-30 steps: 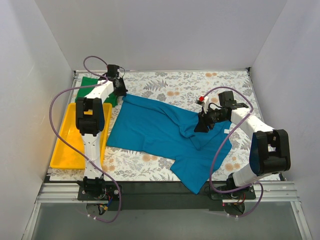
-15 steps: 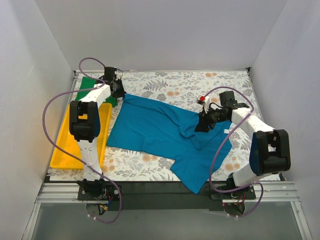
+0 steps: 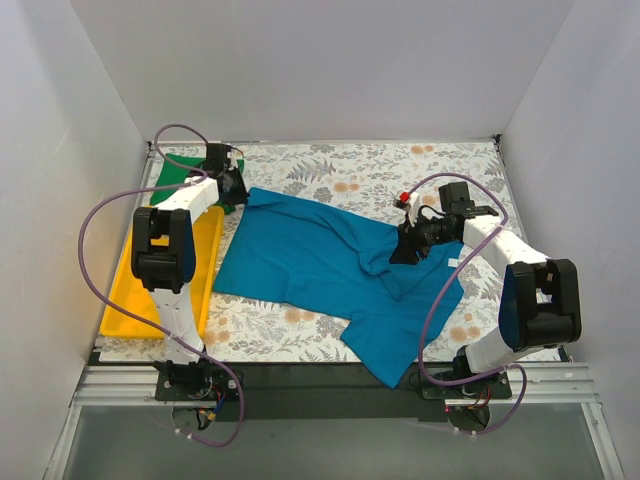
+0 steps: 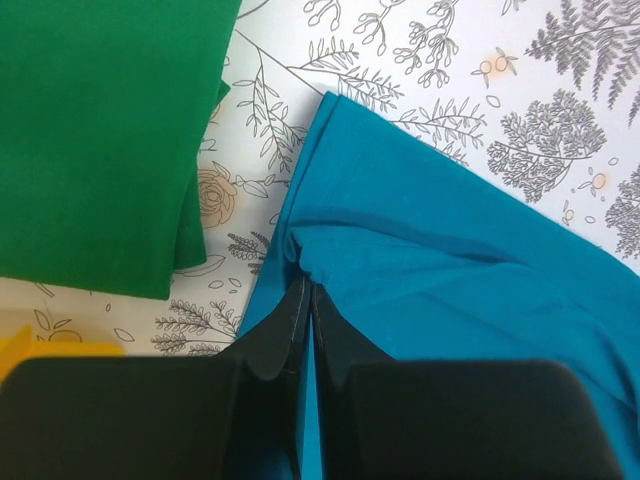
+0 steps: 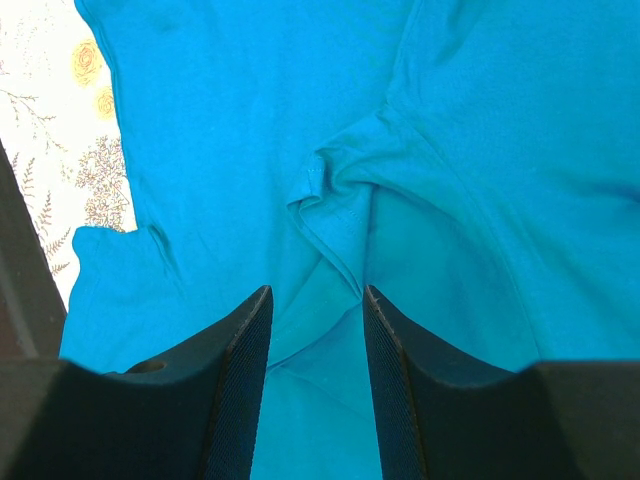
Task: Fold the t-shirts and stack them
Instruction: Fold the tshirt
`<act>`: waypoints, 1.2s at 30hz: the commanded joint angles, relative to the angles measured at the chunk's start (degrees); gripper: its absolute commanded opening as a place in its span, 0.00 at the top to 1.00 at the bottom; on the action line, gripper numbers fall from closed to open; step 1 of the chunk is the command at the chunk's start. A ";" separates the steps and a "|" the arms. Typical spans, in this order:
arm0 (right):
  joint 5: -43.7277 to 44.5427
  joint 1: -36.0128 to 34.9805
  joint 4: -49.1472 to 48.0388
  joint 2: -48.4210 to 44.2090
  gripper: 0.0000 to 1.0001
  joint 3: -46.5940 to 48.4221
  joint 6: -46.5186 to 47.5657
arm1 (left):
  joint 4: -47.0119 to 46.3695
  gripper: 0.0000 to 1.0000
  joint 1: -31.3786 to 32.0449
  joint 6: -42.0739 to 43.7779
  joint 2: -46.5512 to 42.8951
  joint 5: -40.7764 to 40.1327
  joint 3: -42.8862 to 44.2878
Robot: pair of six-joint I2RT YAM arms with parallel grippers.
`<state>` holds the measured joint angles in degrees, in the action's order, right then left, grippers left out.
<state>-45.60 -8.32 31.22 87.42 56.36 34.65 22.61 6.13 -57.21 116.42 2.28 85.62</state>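
The blue t-shirt (image 3: 300, 260) lies spread and rumpled across the flowered table (image 3: 350, 170), with the folded green t-shirt (image 3: 170, 168) near its far-left corner. The left claw (image 4: 305, 285) is clenched on that corner's hem. The right claw (image 5: 316, 292) stands released over a bunched crease. The thin pinch may slip if pulled hard, leaving the crease unflattened.

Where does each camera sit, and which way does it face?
Top external: high behind, facing down on flowered table, left arm, right arm, teal-blue cloth t-shirt.
Left wrist: faces down past left gripper, shut on that shirt's edge, near bright green cloth t-shirt.
Right wrist: faces down past open right gripper onto bunched teal cloth.
All share that shirt.
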 commanded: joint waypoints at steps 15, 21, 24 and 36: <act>-1.07 0.67 -0.02 -0.14 0.51 -0.28 0.06 | -2.22 1.00 -2.35 -0.27 -6.56 -4.13 -5.99; -0.98 0.67 -0.11 -0.05 0.51 -0.28 0.15 | -2.31 1.00 -2.70 -0.27 -6.30 -4.30 -6.70; -0.89 0.76 -0.02 -0.05 0.51 -0.28 0.15 | -2.40 1.00 -2.70 -0.27 -6.21 -4.39 -6.70; 9.03 7.77 -6.43 -3.91 0.51 -1.60 -8.10 | -4.76 0.56 -2.97 -0.80 -14.09 0.70 -7.13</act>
<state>-41.01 -4.03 29.32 86.91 55.86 31.29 20.73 3.51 -57.89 111.81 0.62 79.02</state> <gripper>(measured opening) 0.489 0.399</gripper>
